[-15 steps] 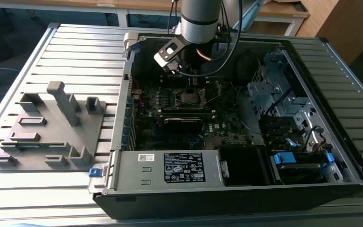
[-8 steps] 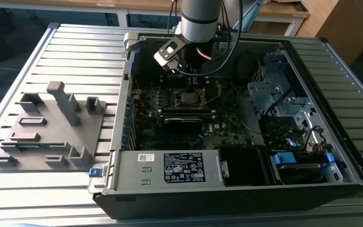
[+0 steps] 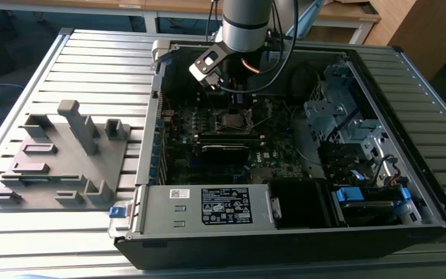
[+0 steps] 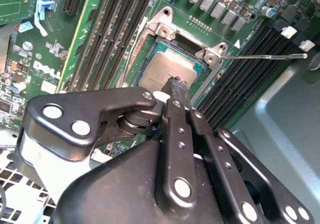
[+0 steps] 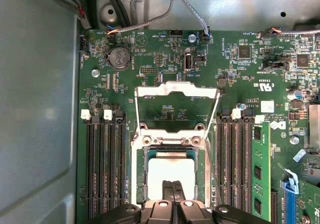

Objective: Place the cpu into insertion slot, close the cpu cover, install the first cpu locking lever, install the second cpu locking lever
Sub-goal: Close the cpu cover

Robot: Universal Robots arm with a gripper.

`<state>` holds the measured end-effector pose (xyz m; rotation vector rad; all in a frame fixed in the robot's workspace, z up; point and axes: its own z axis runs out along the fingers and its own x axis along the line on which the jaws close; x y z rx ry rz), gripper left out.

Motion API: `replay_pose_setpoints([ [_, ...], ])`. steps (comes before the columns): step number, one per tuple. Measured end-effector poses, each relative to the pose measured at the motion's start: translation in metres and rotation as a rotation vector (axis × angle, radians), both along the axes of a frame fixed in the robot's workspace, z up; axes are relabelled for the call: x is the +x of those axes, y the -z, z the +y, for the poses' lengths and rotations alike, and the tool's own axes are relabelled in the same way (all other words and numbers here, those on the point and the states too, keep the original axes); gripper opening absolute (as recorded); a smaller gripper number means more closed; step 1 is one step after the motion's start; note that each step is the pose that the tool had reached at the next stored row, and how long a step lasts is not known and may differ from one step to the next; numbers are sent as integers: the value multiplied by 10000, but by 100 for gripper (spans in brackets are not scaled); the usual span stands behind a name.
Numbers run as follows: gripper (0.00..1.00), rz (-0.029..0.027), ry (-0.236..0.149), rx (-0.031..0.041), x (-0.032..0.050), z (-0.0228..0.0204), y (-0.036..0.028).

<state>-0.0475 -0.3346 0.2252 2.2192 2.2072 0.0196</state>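
At the exterior view's left, on the ribbed grey metal surface [image 3: 21,75]: a grey moulded plastic holder [image 3: 60,157] with upright posts and shallow pockets, well apart from the work. Next to it, toward the middle: an open black desktop computer case [image 3: 285,250] lying on its side. Inside, a green circuit board [image 3: 200,125] across the floor and a boxy silver power supply [image 3: 207,206] against the near wall. At the exterior view's right, a bare metal drive cage [image 3: 339,122] above a bay with blue plastic tabs [image 3: 348,195].

Down into the case from a grey robot arm [image 3: 246,23]: the black two-fingered hand [image 5: 173,185], fingers pressed together with nothing between them. Tips resting on or just over the small flat square silver-grey cpu [image 5: 171,169]; contact not certain from either wrist view. Cpu lying flat and square inside the small black insertion slot [image 5: 202,171] with its thin metal rim, between banks of long black memory slots [image 5: 102,169]. Reads as the first step done, or all but done.

Beyond the slot, the thin square silver cpu cover [image 5: 177,87] standing open on its hinge, board visible through its window, so not yet closed. In the second wrist view, a thin steel wire locking lever [image 4: 265,57] sticking out free beside the socket, unhooked. Left to do, by this judgement: the cover and both levers.
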Motion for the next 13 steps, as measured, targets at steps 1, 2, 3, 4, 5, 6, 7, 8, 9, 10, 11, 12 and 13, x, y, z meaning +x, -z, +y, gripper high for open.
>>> replay_pose_setpoints([
  [1,10,2,0,-4,0,0,-4],
  [2,10,1,0,-2,0,0,-5],
  [3,10,-1,0,1,0,0,-7],
  [4,10,0,0,-1,0,0,-10],
  [5,10,0,0,0,0,0,-11],
  [6,10,1,0,-1,0,0,-13],
  [7,10,1,0,-2,0,0,-15],
  [8,10,0,0,0,0,0,-16],
  [9,10,-1,0,1,0,0,-16],
  [10,10,-2,0,3,0,0,-16],
  [11,10,-1,0,1,0,0,-18],
  [12,10,-1,0,0,0,0,-19],
  [13,10,-1,1,1,0,0,-19],
])
